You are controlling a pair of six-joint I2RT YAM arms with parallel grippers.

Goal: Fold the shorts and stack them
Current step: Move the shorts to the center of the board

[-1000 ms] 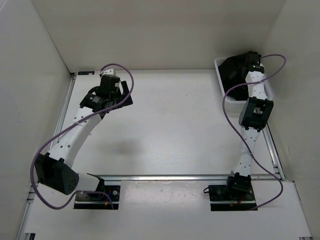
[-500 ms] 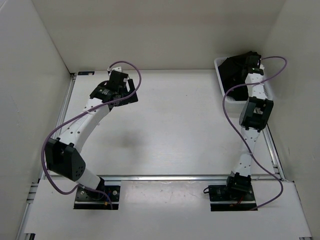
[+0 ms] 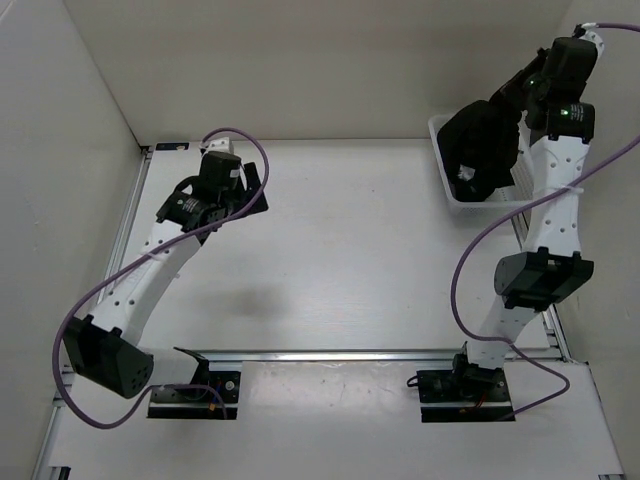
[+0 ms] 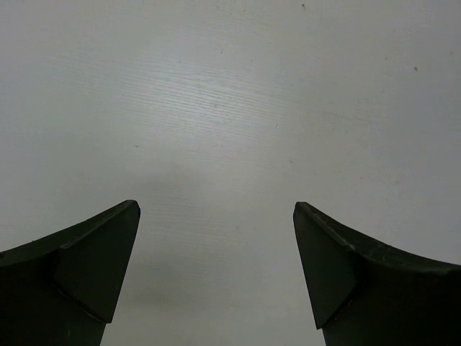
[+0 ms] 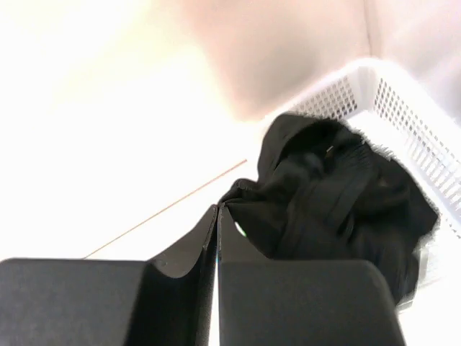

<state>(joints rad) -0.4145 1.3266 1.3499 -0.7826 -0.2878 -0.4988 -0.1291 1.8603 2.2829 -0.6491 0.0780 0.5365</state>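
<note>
The right gripper (image 5: 217, 216) has its fingers pressed together on a thin edge of the shorts (image 3: 480, 150), which hang in a dark bunch from the raised arm above the white mesh basket (image 3: 441, 170) at about 2 o'clock on the table (image 3: 350, 250). In the wrist view only a small fold of cloth sits at the fingertips, and the rest of the bundle droops toward the basket. Whether the lowest folds are clear of its rim cannot be told.

The main risk is that this narrow pinch slips under the weight of the cloth, dropping the shorts back into the basket. If a leg or the drawstring catches in the mesh, carrying the shorts toward the centre could drag or tip the basket. The bunch may also land crumpled, leaving no clean edge to fold. The left gripper (image 3: 255, 190) hovers at about 10 o'clock with its jaws apart and nothing between them, well away from the shorts and unable to help.
</note>
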